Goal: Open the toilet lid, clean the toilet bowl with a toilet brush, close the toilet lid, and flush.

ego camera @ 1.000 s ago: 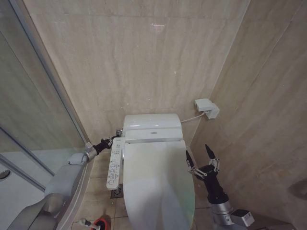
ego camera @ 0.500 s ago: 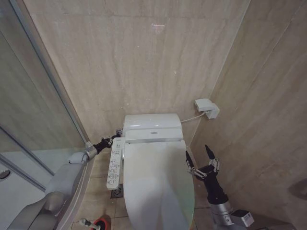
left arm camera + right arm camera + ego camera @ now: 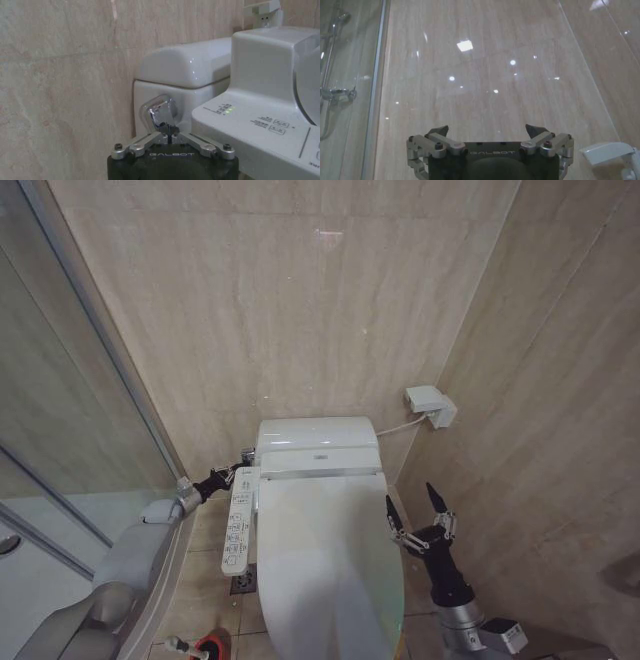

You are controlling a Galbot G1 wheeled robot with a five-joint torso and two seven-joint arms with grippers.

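White plastic lid [image 3: 325, 570]: found down flat over the seat, same as a second before.

Brush [image 3: 178, 644]: logged back in its red cup [image 3: 208, 645] on the floor, left of the toilet, well apart from both arms.

Left pincer [image 3: 170, 135]: recorded closed, tips together and touching the lower end of the chrome flush lever [image 3: 159, 110] on the tank [image 3: 318, 442], just behind the button panel [image 3: 238, 520]. Barely shifted against the earlier pictures; lever not visibly pushed.

Right pincer [image 3: 412, 515]: noted spread open and empty, parked beside the lid's right edge, pointing up at the wall; drifted a trace, nothing more.

Judged: opening, scrubbing and closing done; only the flush outstanding, with the press at the lever apparently not yet carried through.
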